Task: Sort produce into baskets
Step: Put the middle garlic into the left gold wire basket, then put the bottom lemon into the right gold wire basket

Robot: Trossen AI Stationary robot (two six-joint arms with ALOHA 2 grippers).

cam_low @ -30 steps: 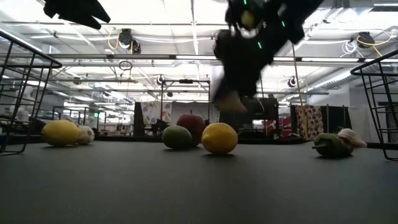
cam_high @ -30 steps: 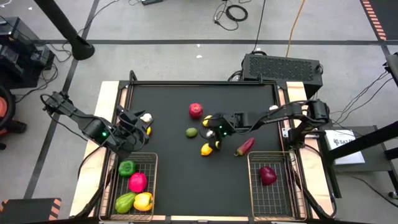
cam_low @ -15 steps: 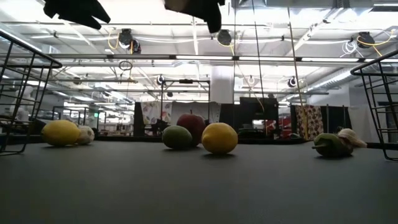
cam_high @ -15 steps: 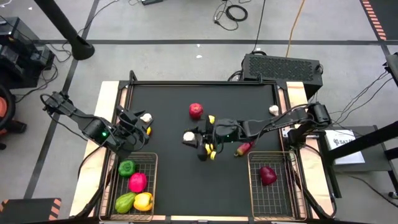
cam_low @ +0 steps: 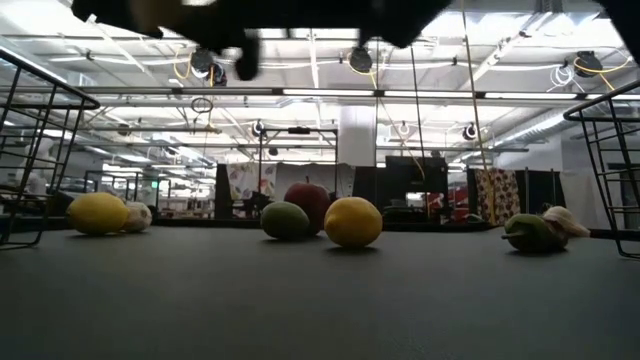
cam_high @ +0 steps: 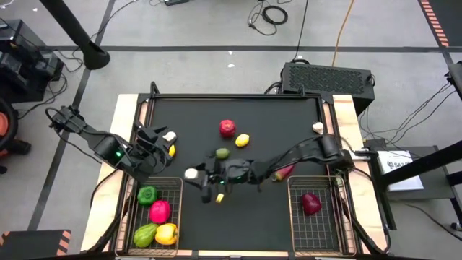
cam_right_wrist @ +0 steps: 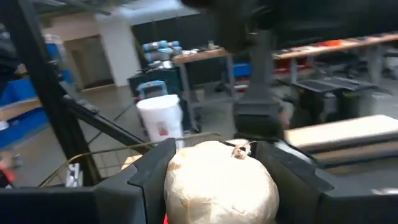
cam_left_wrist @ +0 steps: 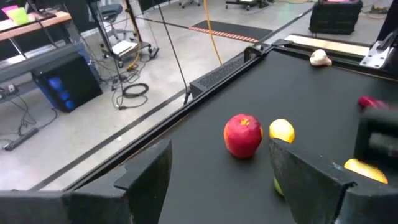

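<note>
The right gripper (cam_high: 193, 174), clamped on a garlic bulb (cam_right_wrist: 221, 182), had swung toward the left basket (cam_high: 178, 189); release seemed close. The left gripper (cam_left_wrist: 217, 180) waited, fingers spread.

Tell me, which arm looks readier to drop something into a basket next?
The right. Its gripper holds a white garlic bulb and has reached across to the left basket. The left gripper is open and empty.
</note>
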